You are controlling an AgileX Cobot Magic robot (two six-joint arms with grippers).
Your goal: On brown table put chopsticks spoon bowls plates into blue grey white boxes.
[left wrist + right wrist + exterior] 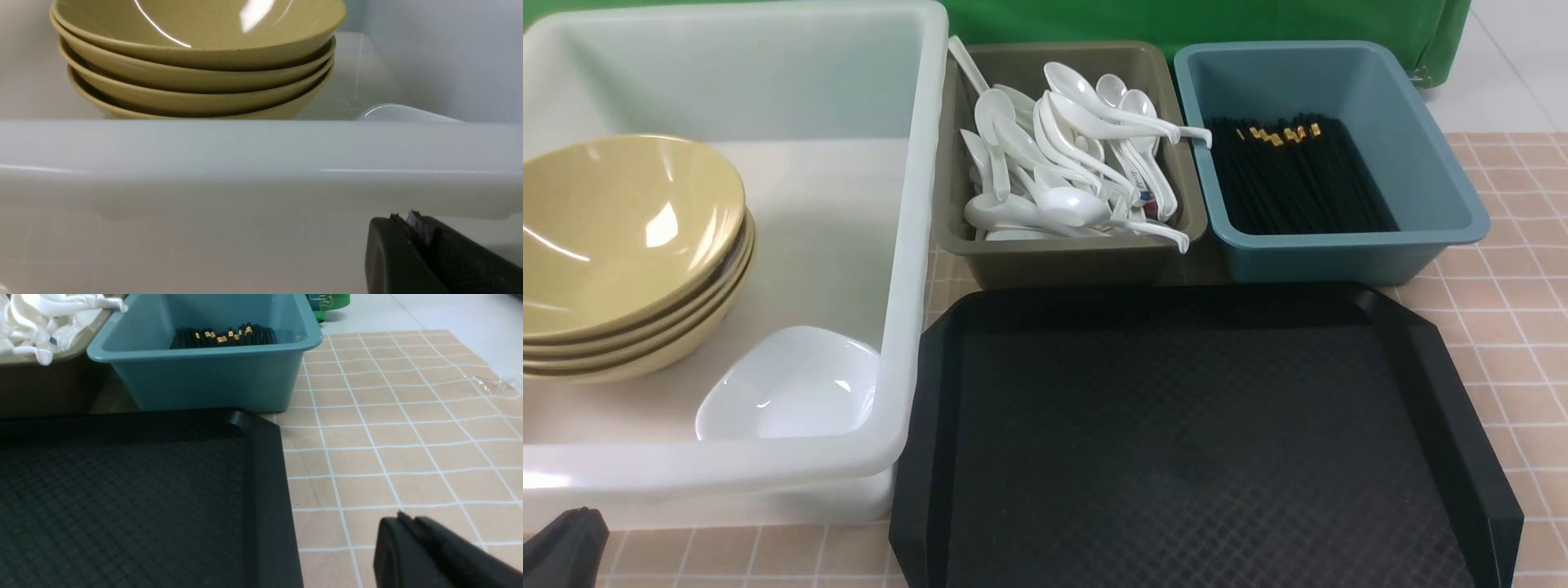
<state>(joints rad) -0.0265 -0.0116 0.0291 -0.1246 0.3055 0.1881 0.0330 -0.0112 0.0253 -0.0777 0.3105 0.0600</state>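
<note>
We find the sorting stage complete or nearly so: the black tray (1201, 441) at the near edge of the tabletop (1511, 327) carries nothing. Four yellow bowls (621, 253) sit nested in the white tub (907, 245) at the left, with a white bowl (788, 384) beside them toward the tub's near wall. The white spoons (1062, 163) lie heaped in the olive-grey bin (1078, 261), and the black chopsticks (1298, 180) lie in the teal-blue bin (1339, 253) toward the far right. The left gripper (412, 222) has its fingers closed on nothing, just outside the tub's near wall. The right gripper (404, 520) hangs over bare tabletop beside the tray, fingers almost together and empty. We judge the next move to be parking both arms, unless further items are out of view.
</note>
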